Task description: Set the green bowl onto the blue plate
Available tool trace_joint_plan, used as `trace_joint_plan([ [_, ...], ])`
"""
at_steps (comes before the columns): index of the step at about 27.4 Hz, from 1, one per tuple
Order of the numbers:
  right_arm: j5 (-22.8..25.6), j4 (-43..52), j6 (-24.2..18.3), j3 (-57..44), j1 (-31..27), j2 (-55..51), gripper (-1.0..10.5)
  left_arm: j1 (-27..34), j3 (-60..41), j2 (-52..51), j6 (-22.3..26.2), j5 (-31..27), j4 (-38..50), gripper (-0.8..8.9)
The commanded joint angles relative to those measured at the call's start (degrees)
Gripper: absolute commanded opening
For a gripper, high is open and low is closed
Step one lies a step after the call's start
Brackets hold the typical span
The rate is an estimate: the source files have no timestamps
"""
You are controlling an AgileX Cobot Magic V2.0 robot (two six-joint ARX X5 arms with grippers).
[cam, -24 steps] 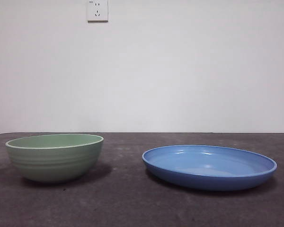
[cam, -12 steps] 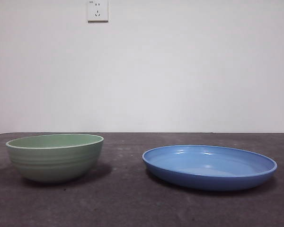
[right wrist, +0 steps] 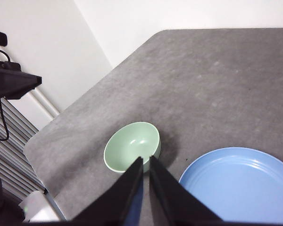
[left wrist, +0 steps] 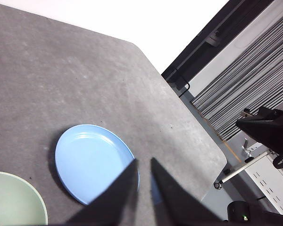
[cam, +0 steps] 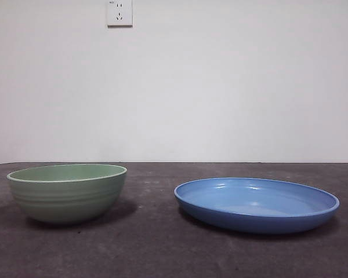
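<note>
The green bowl [cam: 66, 194] stands upright and empty on the dark table, to the left in the front view. The blue plate [cam: 255, 205] lies flat a short gap to its right, with nothing on it. Neither arm shows in the front view. My left gripper [left wrist: 143, 160] hangs high above the table, jaws shut and holding nothing, with the plate [left wrist: 92, 160] and part of the bowl [left wrist: 12, 200] far below it. My right gripper [right wrist: 145, 157] is also high up and shut, over the bowl [right wrist: 132, 146] and the plate [right wrist: 236, 183].
A white wall with a socket [cam: 119, 13] rises behind the table. The grey tabletop [right wrist: 217, 84] has rounded corners, and the floor lies beyond its edges. The other arm's dark body [left wrist: 269, 129] shows off to the side of the table.
</note>
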Motion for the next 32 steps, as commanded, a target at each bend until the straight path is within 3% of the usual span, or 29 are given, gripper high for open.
trace_joint_plan([
  [1, -0.1, 0.5, -0.7, 0.7, 0.3, 0.3, 0.2, -0.2, 0.7, 0.3, 1.6, 0.3, 0.5, 2.70],
  [3, -0.1, 0.5, -0.7, 0.7, 0.3, 0.3, 0.2, -0.2, 0.7, 0.3, 1.6, 0.3, 0.5, 4.53],
  [6, 0.0, 0.5, -0.7, 0.7, 0.3, 0.3, 1.4, -0.2, 0.7, 0.3, 1.6, 0.3, 0.2, 5.95],
  [10, 0.3, 0.5, -0.6, 0.7, 0.3, 0.3, 4.7, -0.2, 0.7, 0.3, 1.6, -0.3, -0.5, 6.32],
  [12, 0.9, 0.4, -0.6, 0.7, 0.3, 0.3, 5.6, -0.2, 0.7, 0.3, 1.6, -0.4, -0.5, 6.32],
  [21, 6.1, -2.4, -0.6, 0.7, 0.3, 0.3, 5.6, -0.2, 0.7, 0.3, 3.9, -0.6, -3.1, 6.31],
  [32, 6.0, -2.4, -0.6, 0.7, 0.3, 0.3, 5.6, -0.2, 0.7, 0.3, 7.6, -0.6, -7.9, 6.26],
])
